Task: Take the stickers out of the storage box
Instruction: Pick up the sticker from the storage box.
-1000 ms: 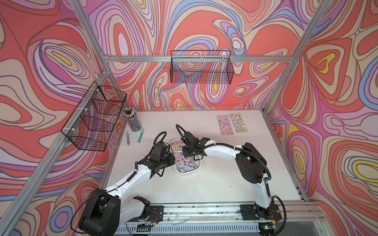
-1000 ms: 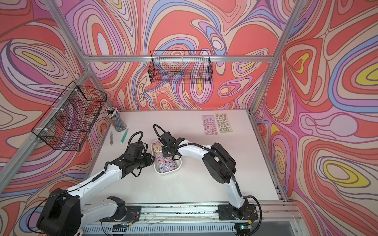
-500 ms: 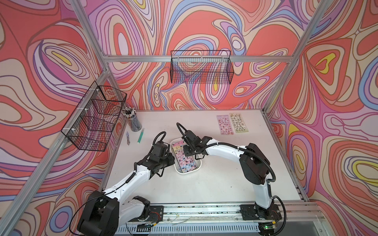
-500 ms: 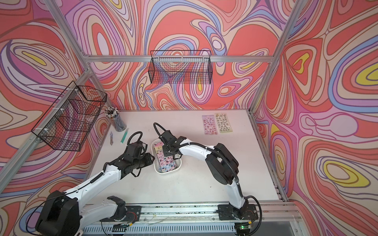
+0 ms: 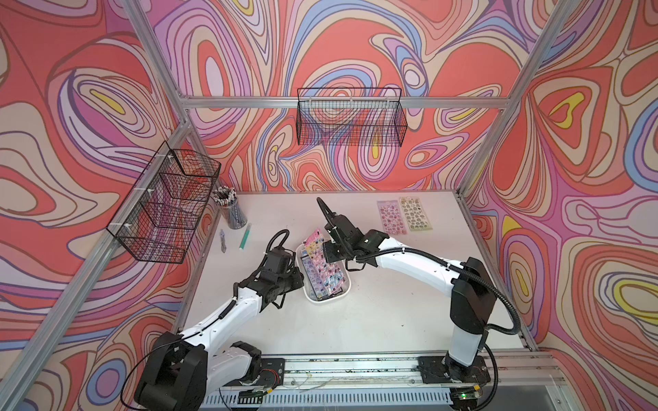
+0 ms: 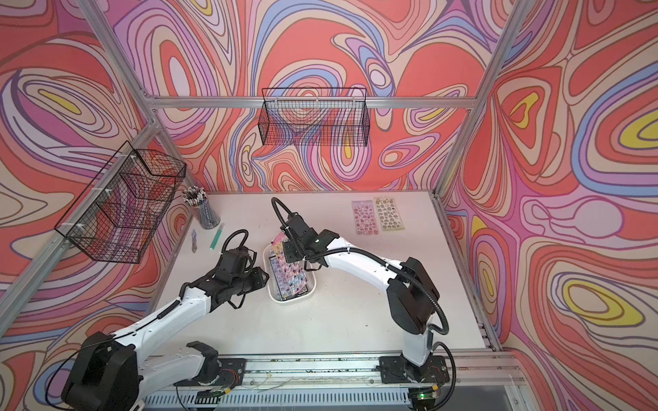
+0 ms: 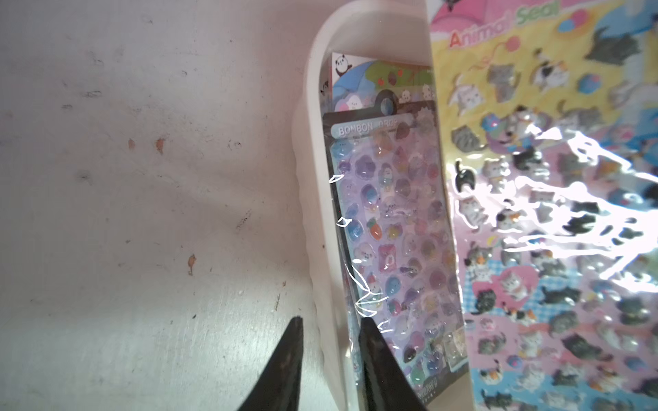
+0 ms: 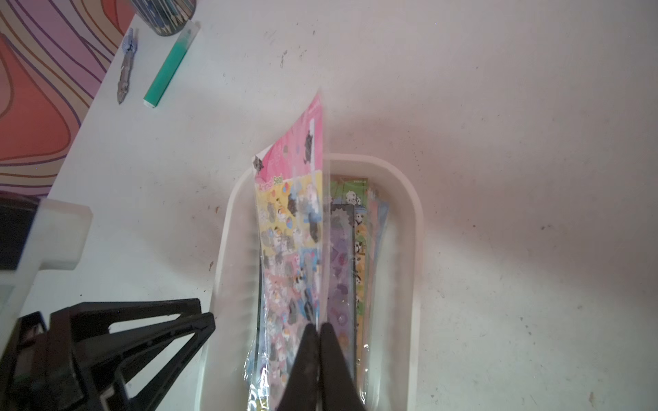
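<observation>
Cat sticker sheet [image 8: 292, 227] between right fingers [image 8: 306, 363], over storage box [image 8: 413, 220]

Since earlier: right tool [image 8: 315, 326] raised; cat sticker sheet [image 8: 285, 220] now tilts out of storage box [image 8: 414, 227].

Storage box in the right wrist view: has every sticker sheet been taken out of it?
No, several stickers lie in the storage box under the lifted sheet that the right gripper pinches.
</observation>
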Available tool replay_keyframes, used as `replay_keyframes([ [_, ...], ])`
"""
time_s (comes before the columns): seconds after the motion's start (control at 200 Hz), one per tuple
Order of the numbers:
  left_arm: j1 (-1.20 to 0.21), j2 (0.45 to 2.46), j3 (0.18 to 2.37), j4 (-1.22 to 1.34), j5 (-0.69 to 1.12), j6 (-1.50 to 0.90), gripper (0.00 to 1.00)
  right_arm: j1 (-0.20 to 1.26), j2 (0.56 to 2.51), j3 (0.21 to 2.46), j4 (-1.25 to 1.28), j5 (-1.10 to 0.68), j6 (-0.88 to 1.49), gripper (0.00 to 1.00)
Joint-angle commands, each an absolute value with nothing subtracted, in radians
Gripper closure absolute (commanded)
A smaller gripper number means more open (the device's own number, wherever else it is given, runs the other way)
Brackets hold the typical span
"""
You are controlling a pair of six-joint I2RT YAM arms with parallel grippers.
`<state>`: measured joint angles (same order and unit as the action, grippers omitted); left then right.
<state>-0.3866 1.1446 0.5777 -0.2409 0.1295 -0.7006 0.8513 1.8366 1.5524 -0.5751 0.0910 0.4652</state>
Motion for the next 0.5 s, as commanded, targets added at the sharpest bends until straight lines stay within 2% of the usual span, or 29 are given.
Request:
replay_keyframes([
  [0.0, -0.390, 1.129, 0.594, -0.296, 0.112, -0.697, 0.69, 0.816, 1.781, 1.565, -0.609, 0.082, 0.457, 1.00],
  [0.185, -0.390, 1.100, 0.609, -0.342, 0.094, -0.680, 0.68, 0.714, 1.678, 1.476, -0.576, -0.003, 0.462, 1.00],
  [0.35, -0.390, 1.089, 0.625, -0.371, 0.091, -0.670, 0.68, 0.568, 1.598, 1.356, -0.490, -0.169, 0.469, 1.00],
  [0.496, -0.390, 1.081, 0.638, -0.396, 0.087, -0.663, 0.68, 0.440, 1.581, 1.282, -0.433, -0.247, 0.458, 1.00],
])
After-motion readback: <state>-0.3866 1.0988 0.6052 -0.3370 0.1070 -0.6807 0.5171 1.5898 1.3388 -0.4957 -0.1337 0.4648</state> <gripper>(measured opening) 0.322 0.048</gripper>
